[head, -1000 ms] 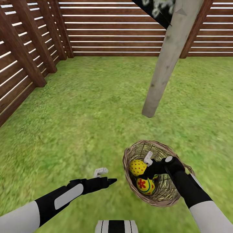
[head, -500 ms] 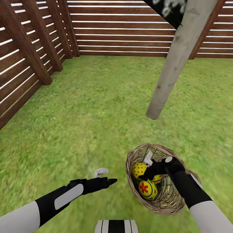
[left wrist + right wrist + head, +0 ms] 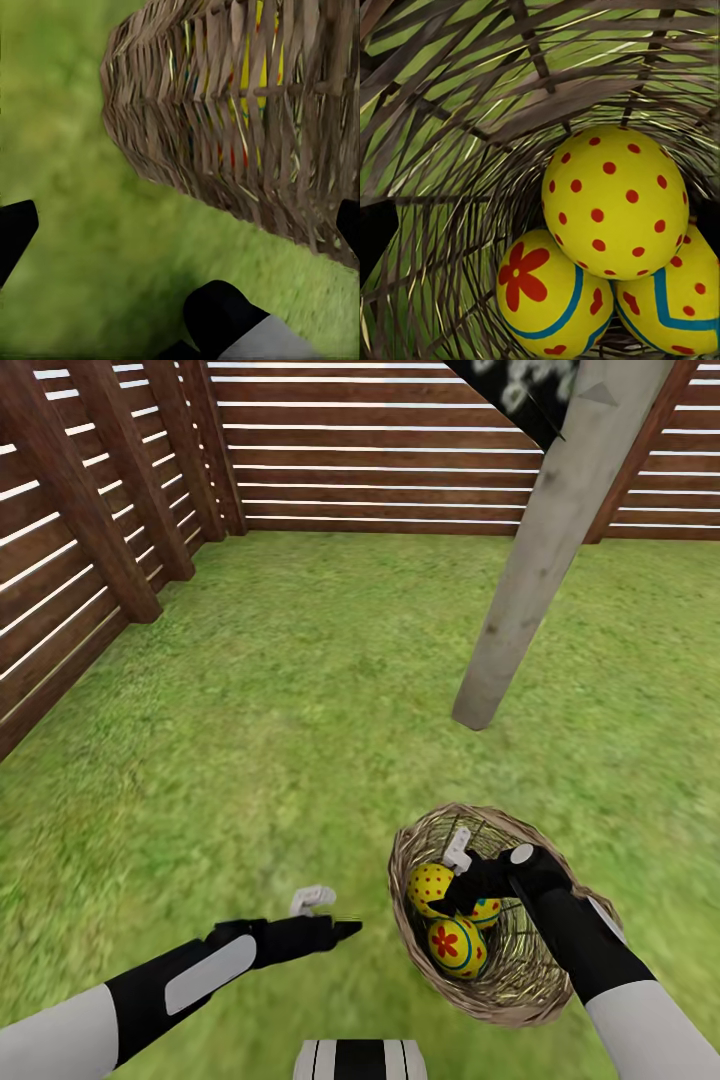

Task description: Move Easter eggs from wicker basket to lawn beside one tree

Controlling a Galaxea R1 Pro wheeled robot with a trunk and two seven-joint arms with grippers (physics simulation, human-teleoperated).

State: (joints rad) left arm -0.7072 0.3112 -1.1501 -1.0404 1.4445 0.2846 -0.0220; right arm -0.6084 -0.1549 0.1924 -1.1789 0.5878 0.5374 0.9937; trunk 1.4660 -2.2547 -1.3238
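The wicker basket (image 3: 520, 980) lies tilted on the lawn (image 3: 300, 710), a short way in front of the tree (image 3: 530, 560) with the pale trunk. Three Easter eggs are inside: a red-dotted one (image 3: 428, 884), a flower one (image 3: 457, 946) and a zigzag one (image 3: 488, 911). My right gripper (image 3: 455, 875) reaches into the basket's mouth, just above the eggs, and its fingers look spread at the edges of the right wrist view. There the dotted egg (image 3: 615, 202) sits on the other two. My left gripper (image 3: 335, 915) hangs open over the grass beside the woven wall (image 3: 225, 112).
A brown slat fence (image 3: 380, 450) closes the far side and runs along the left, with slanted posts (image 3: 90, 510). Dark leaves (image 3: 520, 390) hang by the trunk's top. Open grass lies all around the trunk's foot (image 3: 475, 710).
The view shifted a little at first, so the tree and basket sit slightly lower and to the right. My left arm has sunk a bit lower. The right gripper stays in the basket.
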